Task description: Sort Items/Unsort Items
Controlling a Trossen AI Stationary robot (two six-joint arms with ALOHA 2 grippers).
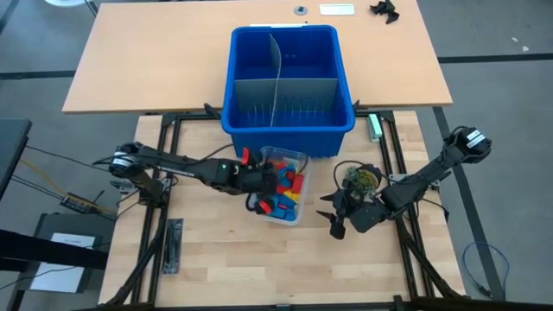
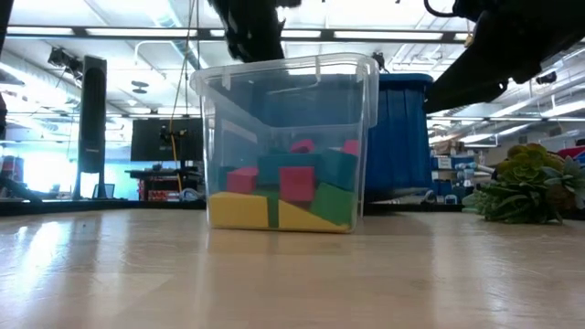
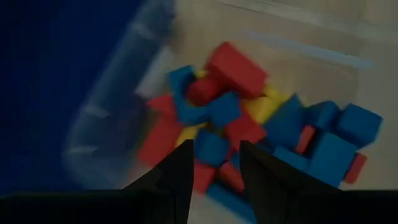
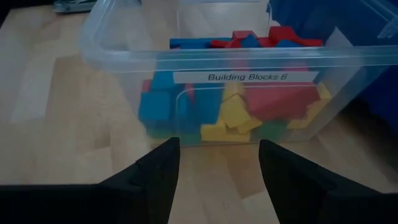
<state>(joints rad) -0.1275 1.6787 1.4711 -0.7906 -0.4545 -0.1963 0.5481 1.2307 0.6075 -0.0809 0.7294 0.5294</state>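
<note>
Left gripper [image 3: 214, 158] fingers apart, empty, above blocks [image 3: 249, 118] in clear tub [image 1: 285, 213].

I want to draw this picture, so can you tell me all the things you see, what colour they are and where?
Blocks: many, red, blue, yellow, green, piled in the clear box.
Clear box: one, see-through, middle of the table, just in front of the blue bin.
Blue bin: one, blue with grey dividers, behind the clear box.
Plant: one, green, right of the clear box.
Left gripper: dark, open, over the blocks.
Right gripper: dark, open, above the table, facing the clear box.
</note>
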